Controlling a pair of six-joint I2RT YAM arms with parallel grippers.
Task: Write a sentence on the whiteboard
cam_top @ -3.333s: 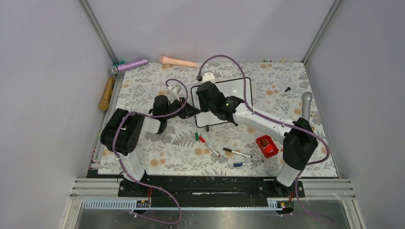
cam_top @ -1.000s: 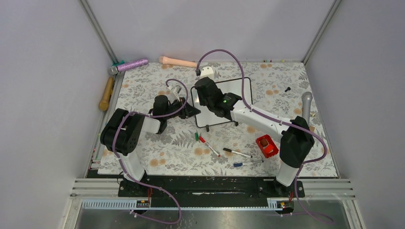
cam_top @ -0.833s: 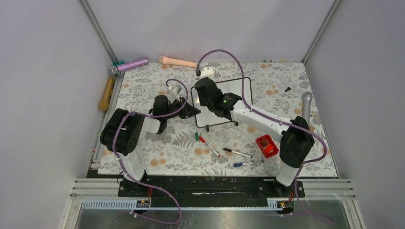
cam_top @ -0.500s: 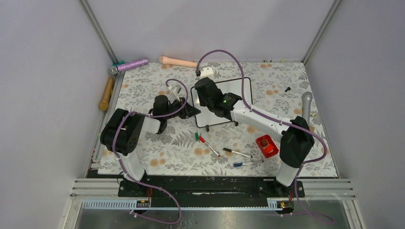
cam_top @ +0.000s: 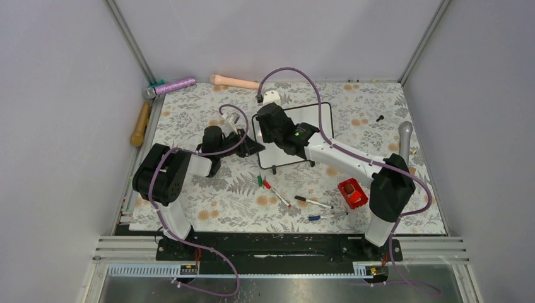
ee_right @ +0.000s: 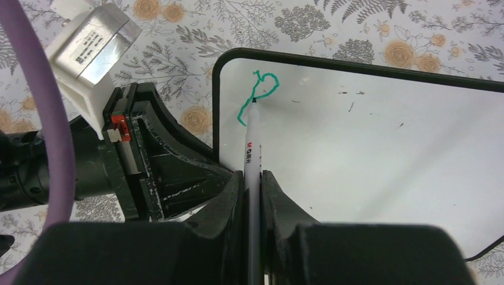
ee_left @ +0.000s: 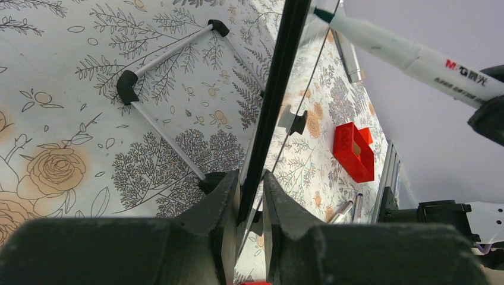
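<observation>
our left gripper (ee_left: pixel 251 185) pinching the left frame edge of the whiteboard (ee_right: pixel 368 154) at mid-table, our right gripper (ee_right: pixel 252 178) clamped on a white marker (ee_right: pixel 252 139), its tip touching a green stroke (ee_right: pixel 262 89) near the corner on that gripped edge

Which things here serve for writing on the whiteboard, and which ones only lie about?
In use: whiteboard, held at its edge by the left gripper; marker in the right gripper; green stroke.
Lying about: loose pens, red box, purple glittery stick, wooden handle.

The whiteboard (ee_right: pixel 368 148) is glossy and smooth, its black frame (ee_right: pixel 356 65) seemingly plastic.
</observation>
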